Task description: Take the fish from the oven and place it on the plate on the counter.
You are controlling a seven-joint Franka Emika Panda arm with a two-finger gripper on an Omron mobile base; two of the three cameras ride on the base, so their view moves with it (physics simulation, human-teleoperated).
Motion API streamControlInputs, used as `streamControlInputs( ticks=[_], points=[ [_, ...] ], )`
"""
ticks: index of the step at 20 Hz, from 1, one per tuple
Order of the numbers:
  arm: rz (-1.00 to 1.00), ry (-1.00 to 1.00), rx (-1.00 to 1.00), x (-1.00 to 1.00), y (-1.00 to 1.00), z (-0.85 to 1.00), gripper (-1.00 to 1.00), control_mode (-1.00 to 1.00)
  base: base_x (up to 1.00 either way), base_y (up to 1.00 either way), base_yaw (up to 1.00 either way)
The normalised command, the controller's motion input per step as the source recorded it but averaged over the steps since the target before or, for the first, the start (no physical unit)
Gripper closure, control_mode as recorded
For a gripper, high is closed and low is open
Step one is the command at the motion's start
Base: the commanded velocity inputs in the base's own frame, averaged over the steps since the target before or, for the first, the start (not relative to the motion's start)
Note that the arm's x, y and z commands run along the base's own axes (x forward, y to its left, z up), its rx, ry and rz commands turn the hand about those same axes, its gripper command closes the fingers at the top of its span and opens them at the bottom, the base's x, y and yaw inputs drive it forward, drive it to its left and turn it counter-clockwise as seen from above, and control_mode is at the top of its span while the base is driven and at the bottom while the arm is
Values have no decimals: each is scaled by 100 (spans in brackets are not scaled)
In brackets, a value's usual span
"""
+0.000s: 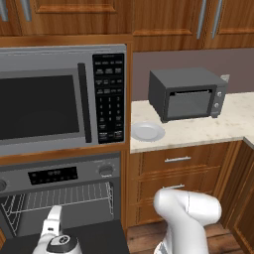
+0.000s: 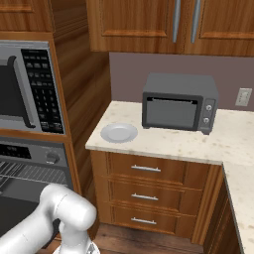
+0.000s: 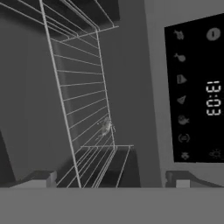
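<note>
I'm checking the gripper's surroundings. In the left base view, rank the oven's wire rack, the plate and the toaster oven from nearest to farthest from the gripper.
1. The wire rack, just ahead of the arm's hand, inside the open oven; the hand view puts the gripper at the rack.
2. The plate, up on the counter, to the right.
3. The toaster oven, farther right and back.

I see the plate (image 1: 147,131) at the table's (image 1: 198,131) front left corner, beside the microwave (image 1: 59,101). The toaster oven (image 1: 187,94) sits behind and to the right of it, toward the table's back edge. The oven (image 1: 64,193) sits under the microwave, left of the drawers (image 1: 178,171). From the hand camera, the fish (image 3: 106,127) lies on the oven's wire rack (image 3: 83,109).
</note>
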Motion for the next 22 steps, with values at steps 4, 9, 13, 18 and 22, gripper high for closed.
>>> streamControlInputs(
  ticks=[4,9,13,18,22],
  points=[
    [0,-12,0,25,-2,-34,-100,-100,0,0,0],
    [0,-8,0,55,0,-21,-100,-100,0,0,0],
    [0,-4,0,62,-4,-24,-100,-100,0,0,0],
    [0,-3,0,32,-9,-35,-100,-100,0,0,0],
    [0,0,0,35,-4,-33,-100,-100,0,0,0]
  ],
)
